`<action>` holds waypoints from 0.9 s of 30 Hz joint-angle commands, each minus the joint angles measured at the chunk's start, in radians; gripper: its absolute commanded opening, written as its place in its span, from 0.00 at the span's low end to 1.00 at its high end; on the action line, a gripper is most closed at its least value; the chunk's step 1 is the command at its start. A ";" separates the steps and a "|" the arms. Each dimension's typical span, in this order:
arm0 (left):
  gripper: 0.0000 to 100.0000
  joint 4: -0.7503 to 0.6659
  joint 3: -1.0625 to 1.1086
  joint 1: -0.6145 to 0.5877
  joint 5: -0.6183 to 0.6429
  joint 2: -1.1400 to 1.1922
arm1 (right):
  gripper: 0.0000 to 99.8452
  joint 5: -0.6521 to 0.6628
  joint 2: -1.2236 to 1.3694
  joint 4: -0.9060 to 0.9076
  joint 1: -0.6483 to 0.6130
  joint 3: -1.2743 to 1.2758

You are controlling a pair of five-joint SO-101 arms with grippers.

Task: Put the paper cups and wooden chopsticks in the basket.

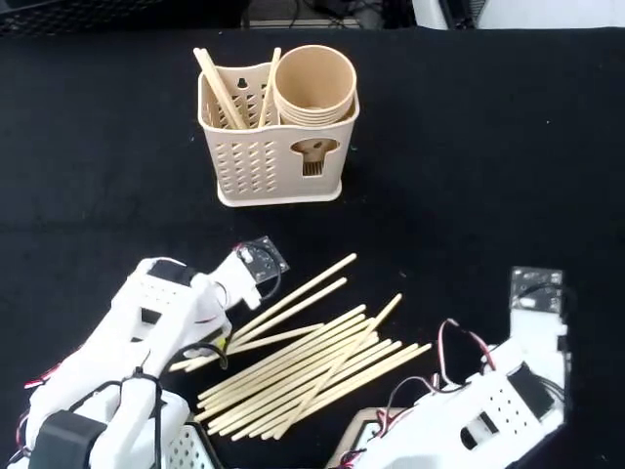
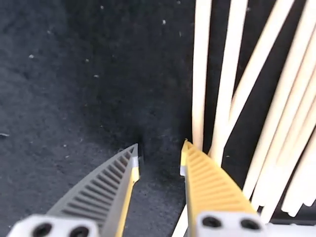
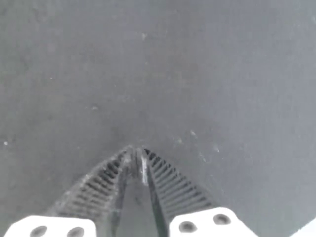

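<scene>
Currently, left gripper [image 2: 160, 148]: spread, lowered beside the loose chopsticks [image 2: 228, 74] (for a pinch, likely).
Right gripper [image 3: 136, 150]: pressed together, moving over bare cloth.
Cups [image 1: 314, 83]: stacked in basket [image 1: 254, 166].

The right hand [image 3: 137, 154] hangs just over the dark counter [image 3: 158, 69]. Its two ribbed fingers [image 3: 170, 185] meet at their tips, holding nothing.
</scene>
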 commanded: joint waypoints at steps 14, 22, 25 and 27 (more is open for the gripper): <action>0.19 0.265 -0.371 -0.081 -0.005 -0.015 | 0.01 -0.356 -0.008 0.210 -0.562 -0.156; 0.22 0.417 -0.300 -0.018 -0.163 -0.015 | 0.01 -0.420 -0.013 0.066 -0.695 -0.004; 0.22 0.331 -0.223 -0.016 -0.180 -0.015 | 0.01 -0.417 -0.013 0.061 -0.697 0.012; 0.21 0.295 -0.196 -0.010 -0.184 -0.015 | 0.01 -0.417 -0.013 0.060 -0.697 0.013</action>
